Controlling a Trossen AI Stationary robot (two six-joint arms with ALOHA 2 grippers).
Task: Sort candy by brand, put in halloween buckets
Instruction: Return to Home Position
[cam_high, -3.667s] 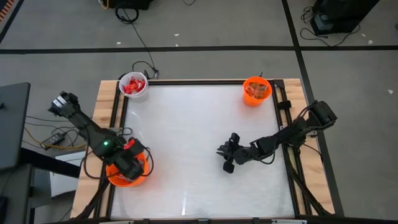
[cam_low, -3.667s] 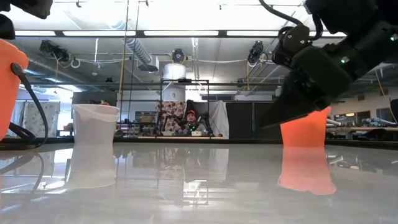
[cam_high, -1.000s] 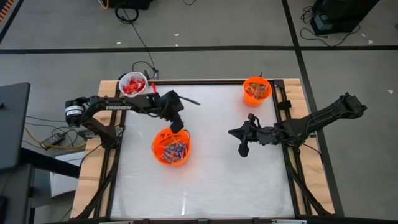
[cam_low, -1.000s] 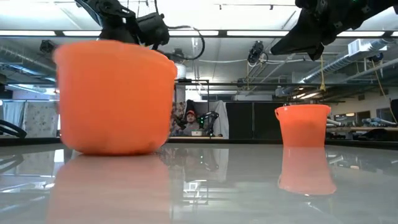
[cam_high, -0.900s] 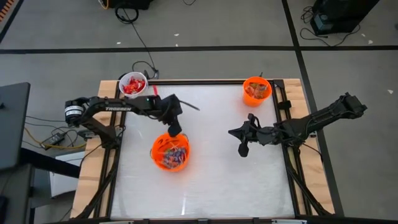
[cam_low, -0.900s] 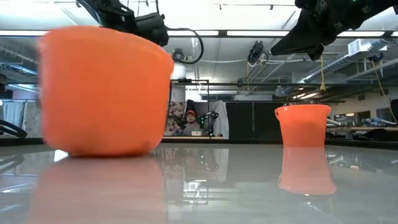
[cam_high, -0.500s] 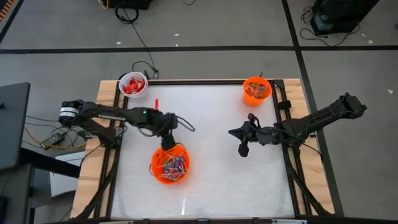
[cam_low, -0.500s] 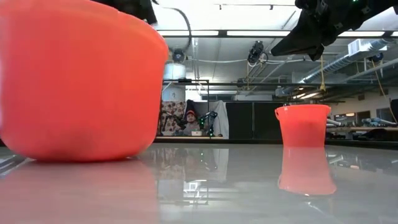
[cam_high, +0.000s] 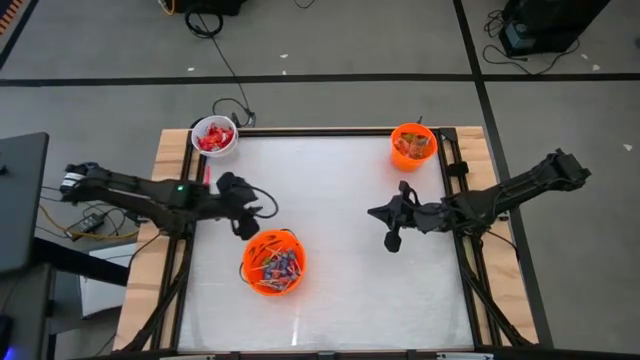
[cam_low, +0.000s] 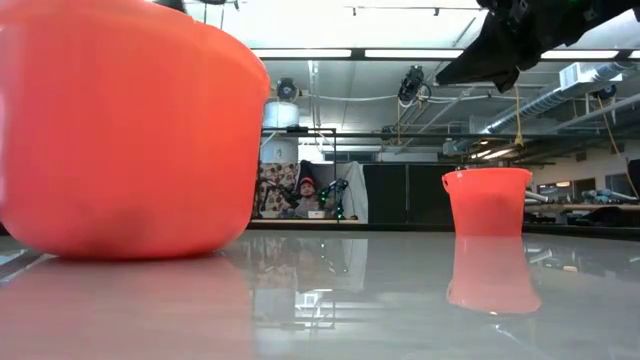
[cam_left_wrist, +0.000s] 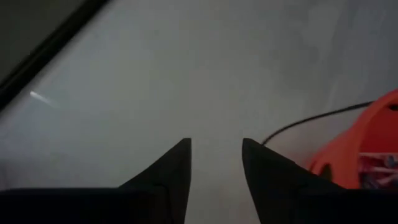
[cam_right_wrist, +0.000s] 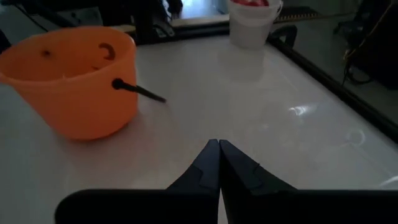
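at eleven o'clock of the large orange bucket (cam_high: 272, 262), left gripper (cam_high: 247, 218) hovers spread, empty; right gripper (cam_high: 378, 214) waits pressed together. sorting apparently done; arms need parking.

White table (cam_high: 330, 190), black floor tape (cam_high: 320, 77), distant person (cam_low: 306, 196)

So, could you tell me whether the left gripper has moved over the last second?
Yes. In the high view the left gripper has drawn back toward the left edge of the table, away from the larger orange bucket, fingers open.
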